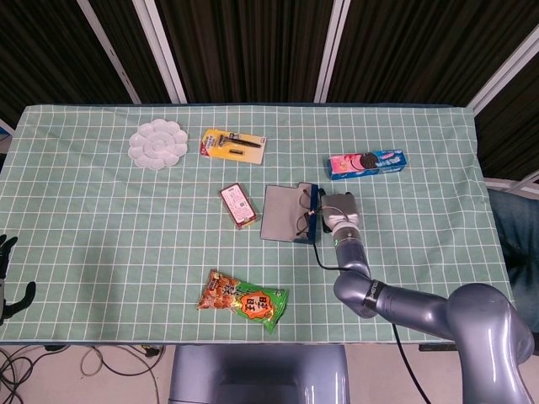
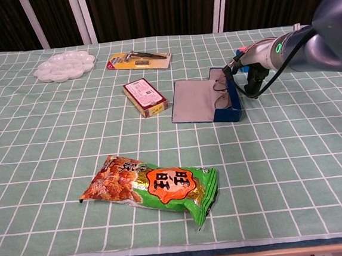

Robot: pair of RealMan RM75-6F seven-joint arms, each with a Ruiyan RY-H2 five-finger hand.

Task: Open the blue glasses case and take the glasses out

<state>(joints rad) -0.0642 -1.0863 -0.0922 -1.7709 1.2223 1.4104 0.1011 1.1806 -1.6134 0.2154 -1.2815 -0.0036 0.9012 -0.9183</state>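
The blue glasses case [image 1: 285,215] [image 2: 194,100] lies open mid-table, its grey lid flat to the left and its blue base [image 2: 228,107] on the right. The glasses [image 1: 304,211] [image 2: 219,88] rest in the base. My right hand [image 1: 328,209] [image 2: 238,62] is at the right end of the case, against the base, and the wrist hides its fingers. At the lower left edge of the head view my left hand [image 1: 7,278] hangs over the table with dark fingers spread, holding nothing.
A red box [image 1: 237,205] [image 2: 145,96] lies just left of the case. The snack bag [image 1: 244,301] [image 2: 155,186] is near the front edge. A cookie box [image 1: 366,163] sits behind my right arm. A white palette [image 1: 157,143] and a yellow card pack [image 1: 233,146] lie at the back.
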